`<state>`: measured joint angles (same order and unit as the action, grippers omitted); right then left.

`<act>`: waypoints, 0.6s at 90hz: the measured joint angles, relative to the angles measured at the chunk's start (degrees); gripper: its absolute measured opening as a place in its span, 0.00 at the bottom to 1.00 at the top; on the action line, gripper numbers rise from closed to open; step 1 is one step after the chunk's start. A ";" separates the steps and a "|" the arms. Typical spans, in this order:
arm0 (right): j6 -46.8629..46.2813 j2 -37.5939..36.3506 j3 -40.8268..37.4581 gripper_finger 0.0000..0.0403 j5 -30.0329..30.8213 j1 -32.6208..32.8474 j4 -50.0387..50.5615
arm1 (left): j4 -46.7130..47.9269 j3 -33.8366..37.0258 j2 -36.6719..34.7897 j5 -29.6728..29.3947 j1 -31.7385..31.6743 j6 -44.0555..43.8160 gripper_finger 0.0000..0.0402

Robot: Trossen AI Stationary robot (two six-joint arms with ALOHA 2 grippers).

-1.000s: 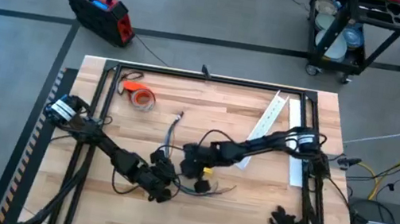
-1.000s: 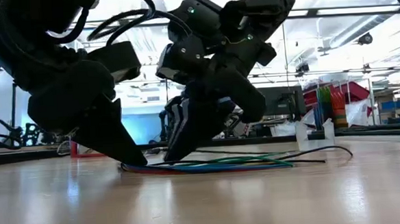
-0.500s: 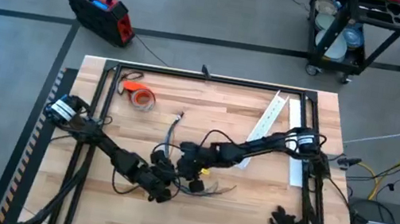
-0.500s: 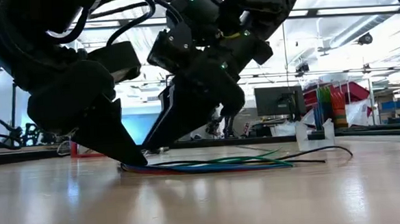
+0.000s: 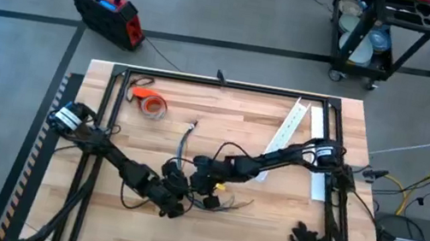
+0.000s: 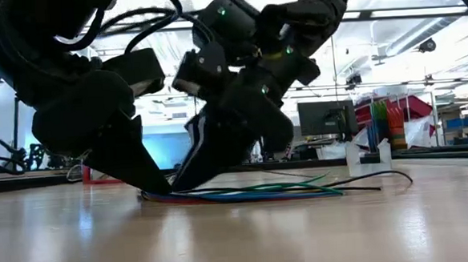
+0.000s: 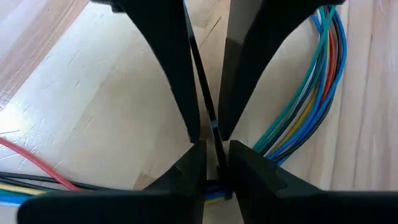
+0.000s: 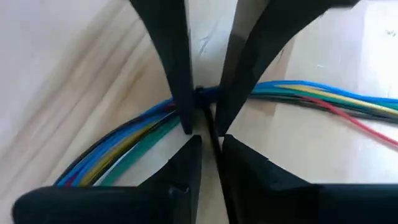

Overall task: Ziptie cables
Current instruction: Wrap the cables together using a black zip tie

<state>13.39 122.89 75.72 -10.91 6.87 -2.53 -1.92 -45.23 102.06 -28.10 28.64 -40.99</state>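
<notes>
Both grippers (image 7: 208,134) (image 8: 202,127) meet tip to tip on the table (image 5: 268,224), fingers pinching the ziptie (image 7: 202,81) at the cables (image 8: 124,146) — thin strap may slip free.

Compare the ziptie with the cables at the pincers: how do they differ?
The ziptie is one thin dark strip; the cables are a thicker bundle of blue, green, yellow and red wires. The ziptie runs between the pincer fingers, crossing the bundle; the cables lie flat on the table. Both meet where the left pincer and right pincer face each other.
</notes>
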 joint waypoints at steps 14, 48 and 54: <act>-0.35 -0.39 0.18 0.13 0.01 0.00 0.54 | -0.04 0.00 0.00 0.09 -0.02 0.00 0.15; -1.24 -0.55 2.01 0.21 0.00 0.11 2.49 | -0.08 0.00 0.00 0.14 -0.02 0.00 0.15; -1.27 -0.52 1.99 0.18 0.02 0.11 2.63 | -0.09 0.00 0.00 0.16 -0.02 0.00 0.14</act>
<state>12.12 122.37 77.71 -10.90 6.98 0.10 -2.01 -45.23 102.06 -27.94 28.62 -40.99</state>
